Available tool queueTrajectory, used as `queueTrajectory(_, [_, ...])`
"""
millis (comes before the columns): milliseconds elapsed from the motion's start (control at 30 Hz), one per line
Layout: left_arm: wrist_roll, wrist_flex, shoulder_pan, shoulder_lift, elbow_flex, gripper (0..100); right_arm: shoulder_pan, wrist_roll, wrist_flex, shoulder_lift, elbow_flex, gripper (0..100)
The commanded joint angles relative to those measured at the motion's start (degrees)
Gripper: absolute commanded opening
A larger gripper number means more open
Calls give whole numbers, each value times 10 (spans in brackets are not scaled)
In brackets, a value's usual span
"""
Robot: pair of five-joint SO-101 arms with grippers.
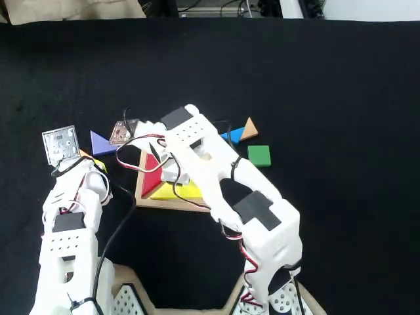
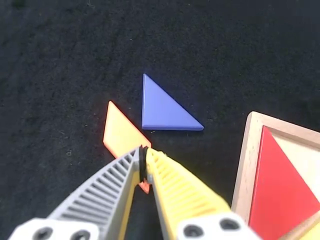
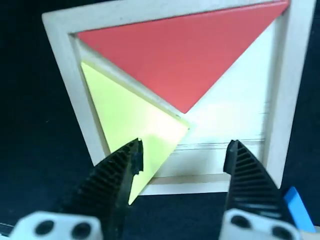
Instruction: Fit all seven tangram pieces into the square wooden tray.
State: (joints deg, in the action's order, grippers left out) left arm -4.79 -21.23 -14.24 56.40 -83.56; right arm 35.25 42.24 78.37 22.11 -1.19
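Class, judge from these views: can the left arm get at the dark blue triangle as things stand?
Probably yes. The dark blue triangle lies flat and uncovered just beyond the left gripper. Its jaws are shut and must open first.

High view, centre: right arm (image 1: 249, 210) covers most of the wooden tray (image 1: 140, 190); blue piece (image 3: 300, 210) cut off at the right wrist view's edge.
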Motion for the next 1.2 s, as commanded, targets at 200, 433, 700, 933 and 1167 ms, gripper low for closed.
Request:
queueTrajectory(200, [-1, 11, 1, 11, 7, 36, -83, 7, -33, -34, -31, 100])
queueTrajectory(433, [-1, 11, 2, 11, 8, 36, -84, 24, -40, -12, 0, 40])
queueTrajectory(700, [-1, 11, 2, 11, 7, 36, -29, 32, -37, 23, 9, 11])
queueTrajectory(933, [-1, 11, 2, 11, 7, 36, -19, -11, -36, -22, -5, 11])
queueTrajectory(1167, [-1, 11, 2, 11, 7, 36, -100, -87, -37, -64, 21, 11])
